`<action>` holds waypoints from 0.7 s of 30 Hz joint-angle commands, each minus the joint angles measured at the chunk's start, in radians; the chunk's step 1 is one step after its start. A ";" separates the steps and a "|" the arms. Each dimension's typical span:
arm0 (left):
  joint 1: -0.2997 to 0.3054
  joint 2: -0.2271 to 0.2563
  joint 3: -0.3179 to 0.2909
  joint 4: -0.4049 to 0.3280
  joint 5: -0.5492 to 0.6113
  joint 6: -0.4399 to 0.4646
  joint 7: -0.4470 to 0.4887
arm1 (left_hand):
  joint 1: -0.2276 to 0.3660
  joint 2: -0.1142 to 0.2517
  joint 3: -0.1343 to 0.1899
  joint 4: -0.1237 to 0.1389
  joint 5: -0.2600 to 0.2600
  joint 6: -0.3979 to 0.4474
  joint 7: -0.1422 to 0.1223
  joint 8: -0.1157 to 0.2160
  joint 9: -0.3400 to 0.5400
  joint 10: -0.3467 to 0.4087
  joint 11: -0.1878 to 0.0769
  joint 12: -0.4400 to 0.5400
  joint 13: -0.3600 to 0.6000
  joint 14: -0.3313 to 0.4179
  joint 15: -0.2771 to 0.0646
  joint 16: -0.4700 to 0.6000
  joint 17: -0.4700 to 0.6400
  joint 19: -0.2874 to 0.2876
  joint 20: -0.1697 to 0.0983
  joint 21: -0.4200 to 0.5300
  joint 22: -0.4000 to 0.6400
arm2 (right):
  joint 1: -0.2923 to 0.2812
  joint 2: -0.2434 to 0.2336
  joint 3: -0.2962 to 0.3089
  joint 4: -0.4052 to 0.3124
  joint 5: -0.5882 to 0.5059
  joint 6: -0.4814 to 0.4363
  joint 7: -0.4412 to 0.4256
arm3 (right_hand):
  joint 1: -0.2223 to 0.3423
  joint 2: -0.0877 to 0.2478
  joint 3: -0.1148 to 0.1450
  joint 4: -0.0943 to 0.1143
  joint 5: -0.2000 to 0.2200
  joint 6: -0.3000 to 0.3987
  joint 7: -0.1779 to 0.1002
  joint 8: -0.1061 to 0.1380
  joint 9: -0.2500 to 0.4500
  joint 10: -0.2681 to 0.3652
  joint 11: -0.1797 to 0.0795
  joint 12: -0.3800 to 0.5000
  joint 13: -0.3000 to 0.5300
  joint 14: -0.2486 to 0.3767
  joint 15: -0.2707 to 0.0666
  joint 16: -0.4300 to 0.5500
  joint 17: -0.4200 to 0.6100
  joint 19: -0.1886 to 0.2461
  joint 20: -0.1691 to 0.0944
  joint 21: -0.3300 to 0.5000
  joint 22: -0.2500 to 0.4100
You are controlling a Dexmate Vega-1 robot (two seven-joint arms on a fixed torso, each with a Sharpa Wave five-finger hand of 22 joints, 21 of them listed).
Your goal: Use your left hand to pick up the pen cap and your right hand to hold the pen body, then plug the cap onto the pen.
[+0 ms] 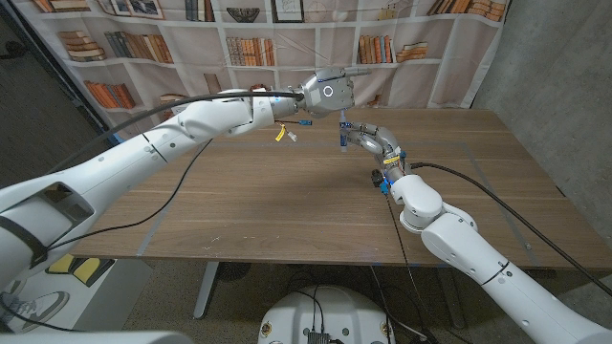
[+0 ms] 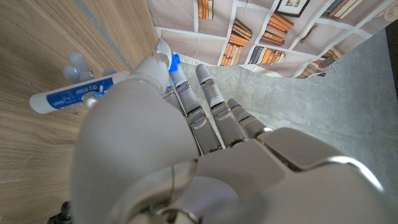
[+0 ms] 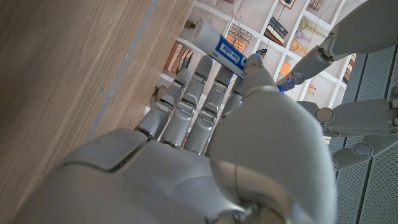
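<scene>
Head view: both hands met over the far middle of the table (image 1: 287,210), raised off the wood. Nothing task-related was left on the surface.

Right hand (image 1: 375,141) was closed on the pen body (image 1: 342,134), pinched out at the fingertips. The pen stood roughly upright at 9 o'clock of that hand. Holding it that far out probably left the free end exposed for the cap, with the palm out of the way.

Left hand (image 1: 327,93) sat at about 11 o'clock of the right hand, directly above the pen's top end. That looked like an approach along the pen's axis, not from the side.

Left wrist view: a small blue piece, most likely the pen cap (image 2: 175,61), was gripped at the left hand's fingertips. The thumb and index finger pinched it, the other fingers held out. The white barrel with its blue label ran in roughly on line with the cap, but the joint itself was hidden behind the hand.

Right wrist view confirmed the fingertip grip on the barrel, with the left hand's fingers close by.

My read: both pickups were done and this was the align-and-push stage. I couldn't tell whether the cap was seated. Main risk was the barrel slipping or tilting in that light pinch when the cap was pressed home.
</scene>
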 commanded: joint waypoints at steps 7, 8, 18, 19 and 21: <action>0.011 0.004 0.002 0.001 0.000 0.006 0.017 | 0.005 -0.001 0.059 0.050 0.005 -0.001 -0.005 0.005 0.003 0.056 -0.043 0.003 0.049 -0.005 -0.115 0.000 0.003 0.008 -0.065 -0.001 0.003 | 0.000 0.003 0.003 0.002 -0.001 0.009 -0.002 | 0.002 0.008 0.029 0.023 0.007 0.055 -0.044 0.008 0.003 0.082 -0.074 0.009 0.003 0.008 -0.083 -0.004 0.002 0.011 -0.095 0.000 0.003; 0.012 0.005 0.002 -0.001 0.000 0.007 0.019 | 0.005 -0.001 0.059 0.050 0.005 -0.001 -0.005 0.005 0.003 0.055 -0.043 0.002 0.049 -0.005 -0.115 0.000 0.003 0.008 -0.064 -0.001 0.003 | 0.001 0.000 0.002 0.002 -0.004 0.011 0.002 | 0.002 0.009 0.030 0.023 0.007 0.055 -0.044 0.008 0.003 0.082 -0.075 0.009 0.003 0.009 -0.083 -0.004 0.002 0.011 -0.095 -0.001 0.003; 0.011 0.004 0.004 -0.005 -0.005 -0.004 0.033 | 0.004 -0.001 0.060 0.051 0.005 -0.003 -0.004 0.005 0.003 0.055 -0.043 0.002 0.048 -0.004 -0.114 0.001 0.003 0.006 -0.063 -0.001 0.003 | -0.004 0.002 0.001 -0.005 -0.010 0.011 -0.006 | 0.001 0.009 0.031 0.023 0.008 0.054 -0.044 0.008 0.003 0.082 -0.074 0.009 0.003 0.008 -0.084 -0.004 0.002 0.011 -0.094 -0.001 0.003; 0.011 0.004 0.005 -0.005 -0.005 -0.006 0.033 | 0.005 -0.001 0.060 0.050 0.005 -0.002 -0.007 0.006 0.003 0.055 -0.043 0.002 0.049 -0.004 -0.115 0.001 0.003 0.007 -0.063 -0.001 0.003 | -0.005 0.001 0.001 -0.006 -0.011 0.011 -0.007 | 0.001 0.008 0.031 0.023 0.008 0.054 -0.044 0.008 0.003 0.082 -0.075 0.009 0.003 0.009 -0.083 -0.004 0.002 0.010 -0.094 -0.001 0.003; 0.011 0.005 0.007 -0.005 -0.006 -0.010 0.029 | 0.005 -0.001 0.060 0.050 0.005 -0.002 -0.007 0.006 0.003 0.055 -0.043 0.002 0.049 -0.004 -0.114 0.001 0.003 0.007 -0.064 -0.001 0.003 | -0.008 0.003 0.003 -0.009 -0.009 0.010 -0.012 | 0.002 0.008 0.031 0.022 0.008 0.054 -0.044 0.007 0.003 0.082 -0.074 0.009 0.003 0.009 -0.084 -0.004 0.002 0.010 -0.094 -0.001 0.003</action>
